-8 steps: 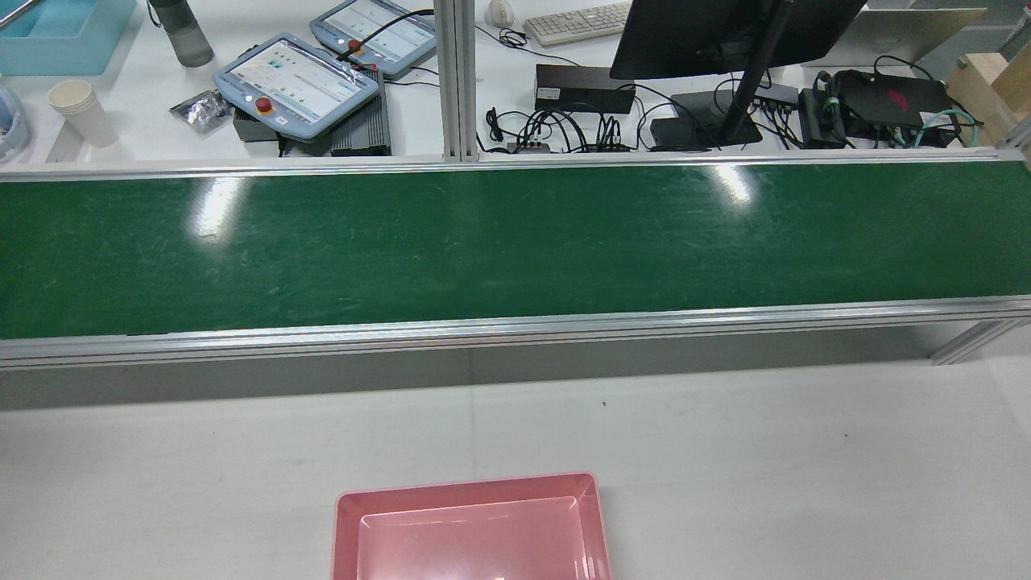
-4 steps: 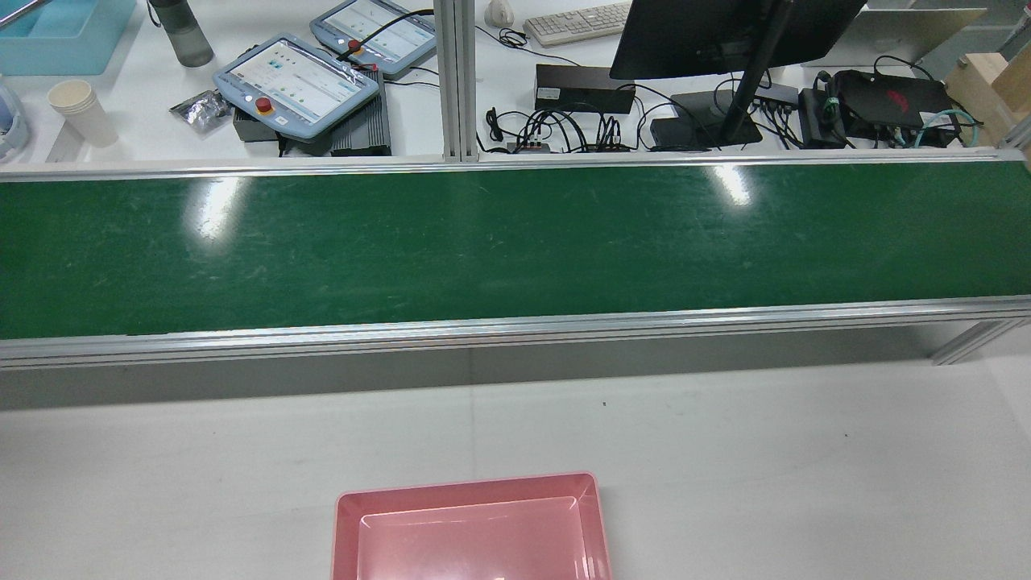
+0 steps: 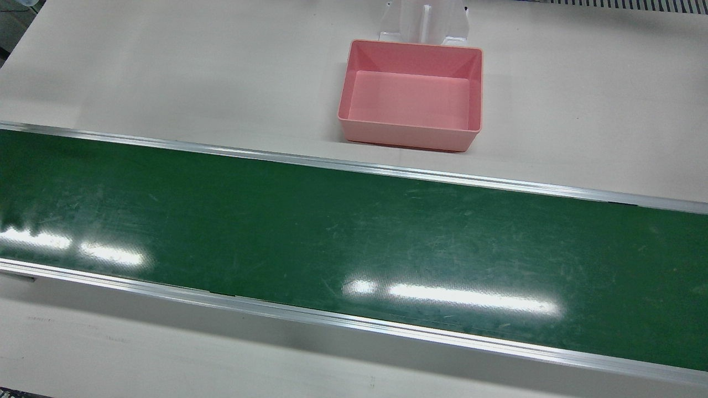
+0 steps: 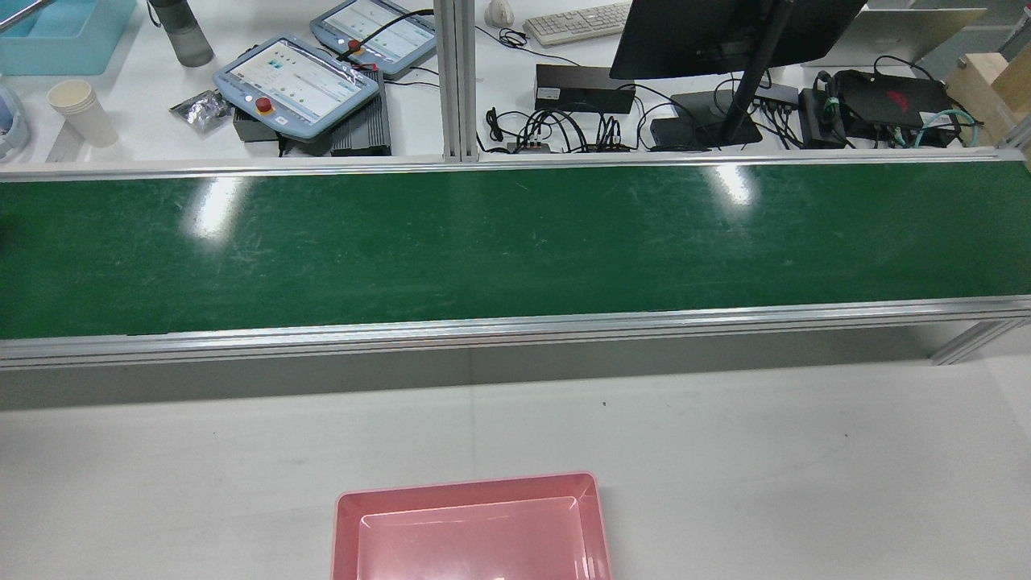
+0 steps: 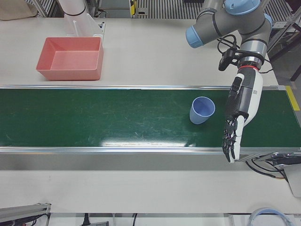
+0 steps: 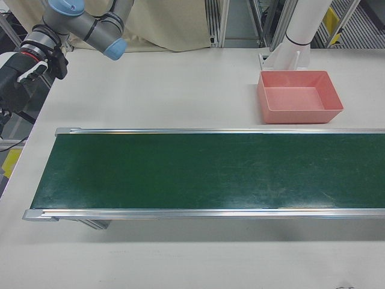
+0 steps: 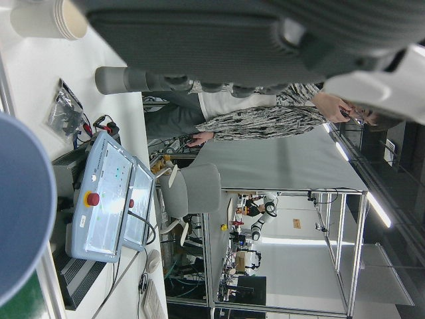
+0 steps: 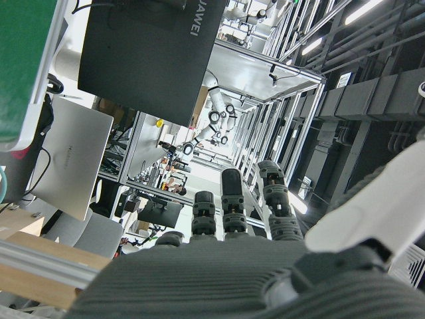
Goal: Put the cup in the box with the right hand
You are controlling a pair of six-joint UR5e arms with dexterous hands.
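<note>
A light blue cup (image 5: 202, 109) stands upright on the green conveyor belt (image 5: 117, 117), open end up. My left hand (image 5: 237, 120) hangs just to the cup's right in the left-front view, open, fingers straight and pointing nearly level, not touching it. The cup's rim fills the left edge of the left hand view (image 7: 20, 212). The pink box (image 5: 70, 59) sits empty on the white table beyond the belt; it also shows in the front view (image 3: 412, 130) and the rear view (image 4: 471, 491). My right hand (image 6: 15, 81) is open and empty off the belt's far end, far from the cup.
The belt (image 4: 515, 242) runs across the whole station between aluminium rails. Behind it are teach pendants (image 4: 298, 80), a stack of paper cups (image 4: 80, 109), a monitor (image 4: 725, 32) and cables. A white pedestal (image 3: 423, 22) stands right behind the box.
</note>
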